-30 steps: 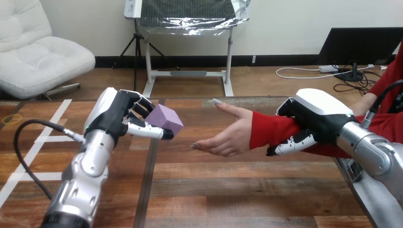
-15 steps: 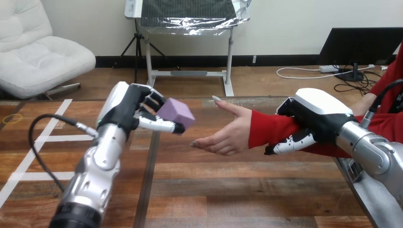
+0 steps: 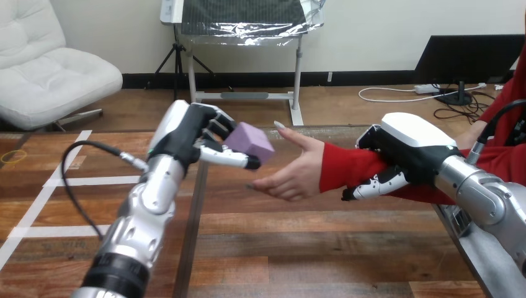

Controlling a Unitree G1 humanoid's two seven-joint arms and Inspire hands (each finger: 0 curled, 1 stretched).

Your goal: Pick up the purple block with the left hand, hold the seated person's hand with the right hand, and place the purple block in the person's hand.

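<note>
Where I am in the task: carrying stage; block lifted, the person's arm steadied, hand-over not yet done.
Left hand (image 3: 192, 133): fingers and thumb curled round the purple block (image 3: 251, 139), holding it clear above the surface (image 3: 310, 248).
Right hand (image 3: 403, 155): fingers wrapped round the person's red sleeve (image 3: 347, 167) at the forearm.
Person's hand (image 3: 291, 177): palm open, just beside the block at its 4 o'clock.
Next move, I judge: ease the block toward 4 o'clock over the palm, lower, then loosen my fingers.
Writing: none readable on the block.
</note>
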